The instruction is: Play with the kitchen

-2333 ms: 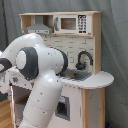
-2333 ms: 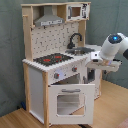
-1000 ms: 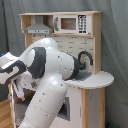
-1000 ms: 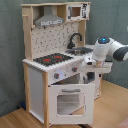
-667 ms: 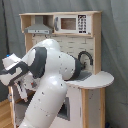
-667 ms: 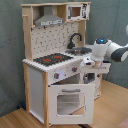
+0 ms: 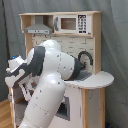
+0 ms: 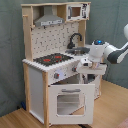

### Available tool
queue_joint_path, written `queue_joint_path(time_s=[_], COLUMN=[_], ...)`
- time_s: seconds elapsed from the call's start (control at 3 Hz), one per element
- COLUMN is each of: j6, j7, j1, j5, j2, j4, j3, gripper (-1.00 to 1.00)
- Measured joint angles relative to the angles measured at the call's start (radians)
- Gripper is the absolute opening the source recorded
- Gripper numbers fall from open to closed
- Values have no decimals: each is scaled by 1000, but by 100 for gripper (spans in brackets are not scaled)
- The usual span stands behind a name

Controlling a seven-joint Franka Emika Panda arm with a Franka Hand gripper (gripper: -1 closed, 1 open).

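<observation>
Much of the kitchen (image 7: pixel 75 45) is hidden in the first exterior view: the white robot arm (image 7: pixel 47 85) fills the foreground and covers the stovetop, part of the lower front and part of the sink side. Above the arm, the grey hood (image 7: pixel 39 28) and the microwave (image 7: pixel 74 23) sit under the top shelf, and the black faucet (image 7: pixel 86 58) curves up just past the arm's elbow. A rounded wooden side shelf (image 7: pixel 99 79) juts from the kitchen towards the first exterior view's right.

The second exterior view shows the kitchen (image 8: pixel 55 55) more fully, standing on a wooden floor (image 8: pixel 107 112) before a grey curtain (image 8: pixel 10 50). The black stovetop (image 8: pixel 52 59) with red rings lies on the worktop, with the faucet (image 8: pixel 75 40) behind it and the sink (image 8: pixel 80 50) beside that. Below the stovetop are knobs (image 8: pixel 62 75), too small to count, and the windowed oven door (image 8: pixel 70 102).

The arm's wrist (image 8: pixel 97 51) reaches in from the second exterior view's right, partly covering the sink end of the worktop. The pincer (image 8: pixel 85 64) hangs at the worktop's front edge, near the sink, above the oven door. I cannot tell how far it is open or whether it has hold of anything.
</observation>
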Motion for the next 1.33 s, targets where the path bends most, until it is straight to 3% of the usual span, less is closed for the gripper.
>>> queue_joint_path(time_s=[0.33,0.67,1.33], j6=[14,93,216], j7=[-6,-24,-26], j1=[4,34,142], j5=[0,0,1], j2=[-5,-38,-88], j4=[0,0,-8], j3=[-10,-60,-183], gripper=[-100,-100,-100])
